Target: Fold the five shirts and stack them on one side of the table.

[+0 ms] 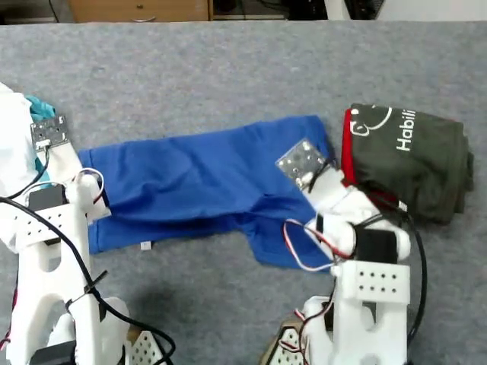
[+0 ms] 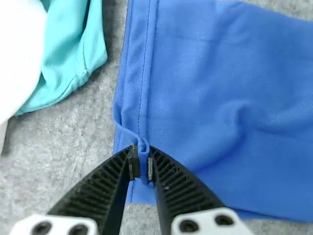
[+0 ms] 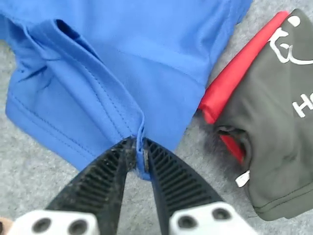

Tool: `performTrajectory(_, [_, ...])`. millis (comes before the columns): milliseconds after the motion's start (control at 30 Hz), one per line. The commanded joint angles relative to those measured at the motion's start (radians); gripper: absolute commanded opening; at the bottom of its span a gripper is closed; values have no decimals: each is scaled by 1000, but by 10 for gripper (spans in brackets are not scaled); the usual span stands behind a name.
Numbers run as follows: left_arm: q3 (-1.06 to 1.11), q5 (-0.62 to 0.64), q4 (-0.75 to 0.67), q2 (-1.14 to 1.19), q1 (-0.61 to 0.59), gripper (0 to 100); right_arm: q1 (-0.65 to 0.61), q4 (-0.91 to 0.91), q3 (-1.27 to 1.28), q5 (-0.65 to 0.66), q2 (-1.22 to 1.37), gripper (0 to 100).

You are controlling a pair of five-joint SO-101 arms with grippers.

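The left gripper (image 2: 141, 167) pinched the blue shirt (image 2: 220, 98) hem. The right gripper (image 3: 139, 155) clamped the other end (presumably for folding).

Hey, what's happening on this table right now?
Both arms are handling the blue shirt, which lies spread across the grey table. The left end effector pinches its edge at one end, the right end effector pinches an edge at the other. A folded dark shirt sits stacked on a red shirt beside it.

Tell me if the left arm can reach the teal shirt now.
Probably not yet: its tool is shut on the hem of the blue shirt. The teal shirt lies close by with nothing between, so once released it likely could.
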Motion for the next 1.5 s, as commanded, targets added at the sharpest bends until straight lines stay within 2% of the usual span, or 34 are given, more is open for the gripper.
performTrajectory(0, [12, -5, 6, -28, 18, 19, 21, 9, 31, 9, -48, 3])
performTrajectory(933, [110, -3, 25, -28, 3, 29, 19, -46, 142, 9, -56, 7])
performTrajectory(1000, [107, 0, 26, -28, -5, 85, 21, -43, 142, 9, -56, 40])
performTrajectory(1100, [106, 3, 60, -28, -6, 191, 21, -41, 140, 9, -56, 169])
performTrajectory(1233, [38, 3, 161, -30, -17, 208, 21, -3, 96, 32, -56, 330])
performTrajectory(1400, [-141, -3, 284, -30, -120, 207, 16, 75, -48, 29, -51, 329])
performTrajectory(1467, [-226, -3, 325, -30, -153, 206, -8, 49, -64, 21, -47, 239])
